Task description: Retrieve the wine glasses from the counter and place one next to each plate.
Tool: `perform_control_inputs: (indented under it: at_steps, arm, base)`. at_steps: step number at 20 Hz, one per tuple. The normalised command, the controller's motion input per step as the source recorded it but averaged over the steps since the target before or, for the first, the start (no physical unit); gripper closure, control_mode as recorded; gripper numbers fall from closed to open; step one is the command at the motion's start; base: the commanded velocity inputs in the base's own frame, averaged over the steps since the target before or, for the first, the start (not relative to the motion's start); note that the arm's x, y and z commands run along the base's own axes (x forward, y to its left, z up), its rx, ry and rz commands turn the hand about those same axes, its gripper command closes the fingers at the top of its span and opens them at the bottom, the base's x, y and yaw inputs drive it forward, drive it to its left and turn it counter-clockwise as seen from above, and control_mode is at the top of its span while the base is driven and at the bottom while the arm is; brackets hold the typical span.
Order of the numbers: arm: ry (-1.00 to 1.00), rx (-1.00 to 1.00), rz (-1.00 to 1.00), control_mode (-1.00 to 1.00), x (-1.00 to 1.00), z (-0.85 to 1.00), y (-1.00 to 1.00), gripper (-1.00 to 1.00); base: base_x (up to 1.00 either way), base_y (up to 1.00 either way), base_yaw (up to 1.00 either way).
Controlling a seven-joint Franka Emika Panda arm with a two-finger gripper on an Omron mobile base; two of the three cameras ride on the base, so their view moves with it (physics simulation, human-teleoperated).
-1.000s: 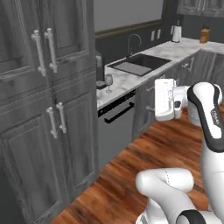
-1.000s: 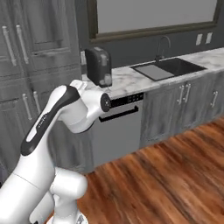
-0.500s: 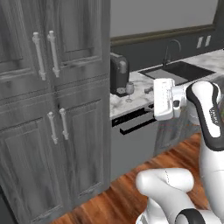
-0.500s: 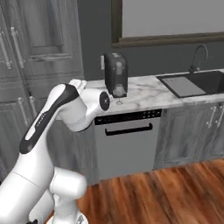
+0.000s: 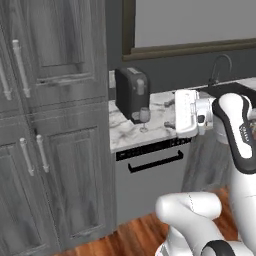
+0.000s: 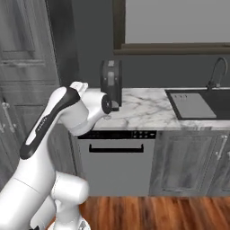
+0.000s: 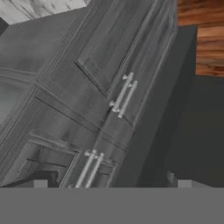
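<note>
A clear stemmed wine glass (image 5: 144, 118) stands upright on the marble worktop (image 5: 131, 134), beside a dark machine (image 5: 132, 94); the gripper (image 7: 109, 183) is wide, empty.

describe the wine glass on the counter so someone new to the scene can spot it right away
Find the short marble counter right of the tall grey cabinets, above the panel with the black bar handle. A dark boxy appliance stands at its back left. The wine glass stands just in front of it: small, see-through, on a thin stem.
</note>
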Motion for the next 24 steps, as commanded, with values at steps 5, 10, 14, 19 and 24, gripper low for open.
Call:
perform_control_inputs:
  at_steps: [5, 10, 14, 19, 24]
  arm:
    - [0.00, 0.00, 0.00, 1.00, 0.00, 0.00, 0.00, -1.00]
    - [0.00, 0.00, 0.00, 1.00, 0.00, 0.00, 0.00, -1.00]
    - [0.00, 0.00, 0.00, 1.00, 0.00, 0.00, 0.00, -1.00]
    - [0.00, 0.00, 0.00, 1.00, 0.00, 0.00, 0.00, -1.00]
    - [0.00, 0.00, 0.00, 1.00, 0.00, 0.00, 0.00, -1.00]
  base:
    - [0.48, -0.82, 0.32]
    - [0.11, -0.66, 0.29]
    - [0.26, -0.19, 0.35]
    - [0.50, -0.03, 0.29]
    - [0.63, -0.25, 0.20]
